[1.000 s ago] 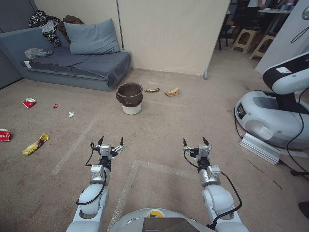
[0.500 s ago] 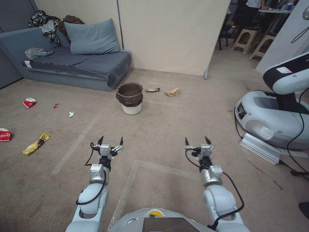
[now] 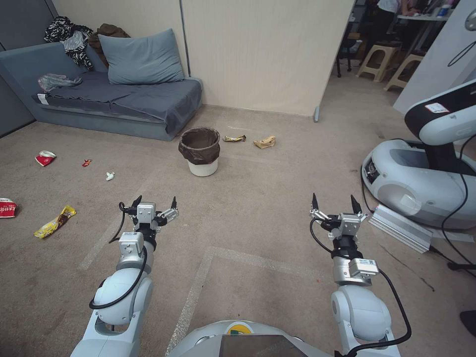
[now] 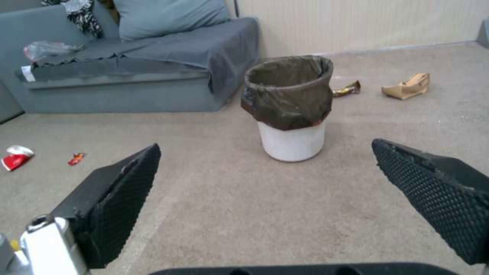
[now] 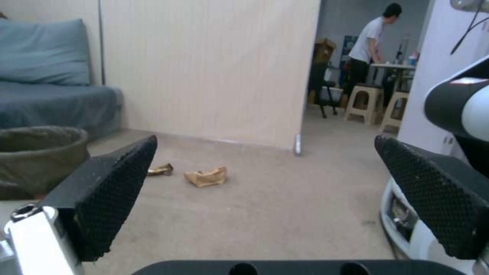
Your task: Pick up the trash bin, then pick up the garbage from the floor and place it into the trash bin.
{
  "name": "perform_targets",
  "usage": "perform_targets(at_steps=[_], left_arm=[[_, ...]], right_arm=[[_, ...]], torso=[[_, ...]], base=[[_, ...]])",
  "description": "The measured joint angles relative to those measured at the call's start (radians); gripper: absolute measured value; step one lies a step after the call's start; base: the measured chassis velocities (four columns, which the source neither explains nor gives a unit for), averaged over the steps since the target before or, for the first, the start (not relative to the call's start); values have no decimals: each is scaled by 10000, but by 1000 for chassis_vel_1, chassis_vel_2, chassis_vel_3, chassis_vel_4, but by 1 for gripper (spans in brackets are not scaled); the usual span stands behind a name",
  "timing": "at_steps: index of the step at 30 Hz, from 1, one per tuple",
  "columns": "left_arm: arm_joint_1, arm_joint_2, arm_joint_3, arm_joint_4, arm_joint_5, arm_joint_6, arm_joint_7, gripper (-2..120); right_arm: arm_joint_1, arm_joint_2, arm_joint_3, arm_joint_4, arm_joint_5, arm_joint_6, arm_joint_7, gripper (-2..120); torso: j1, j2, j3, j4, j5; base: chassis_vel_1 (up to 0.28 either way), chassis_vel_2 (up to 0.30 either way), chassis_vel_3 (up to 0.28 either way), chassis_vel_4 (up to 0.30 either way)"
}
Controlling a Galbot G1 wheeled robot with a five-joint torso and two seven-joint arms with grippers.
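Left gripper point(image 3: 154, 203) and right gripper point(image 3: 333, 203) hover with fingers spread wide, holding nothing.

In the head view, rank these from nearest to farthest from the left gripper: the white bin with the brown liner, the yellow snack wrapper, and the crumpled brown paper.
Measured from the left gripper, open above the carpet:
1. White plastic trash bin with dark brown liner, ahead, slightly to its right.
2. Yellow snack wrapper, on the floor out to its left; close to the bin's rank.
3. Crumpled brown paper, beyond the bin, clearly farthest.
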Motion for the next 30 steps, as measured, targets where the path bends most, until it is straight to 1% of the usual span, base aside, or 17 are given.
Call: perform_targets(at_steps=[6,22,27,30], left_arm=[[-4,-4,49,23,10,-18,-14,100],[46,-52,82,69,217,-148,48,100],[52,-59,87,82,252,-167,61,100],[52,-61,88,83,257,-169,65,100]], right_arm=[[-43,6,18,-152,51,220,-252,100],[-26,48,27,-385,88,338,-605,100],[-23,54,27,-428,87,364,-667,100],[-23,57,27,-432,86,372,-706,100]], torso=[[0,0,0,-2,1],[0,0,0,-2,2],[-1,0,-1,0,3],[-1,0,-1,-1,2]], base=[[0,0,0,0],[0,0,0,0],[-81,74,73,-77],[-178,144,144,-154]])
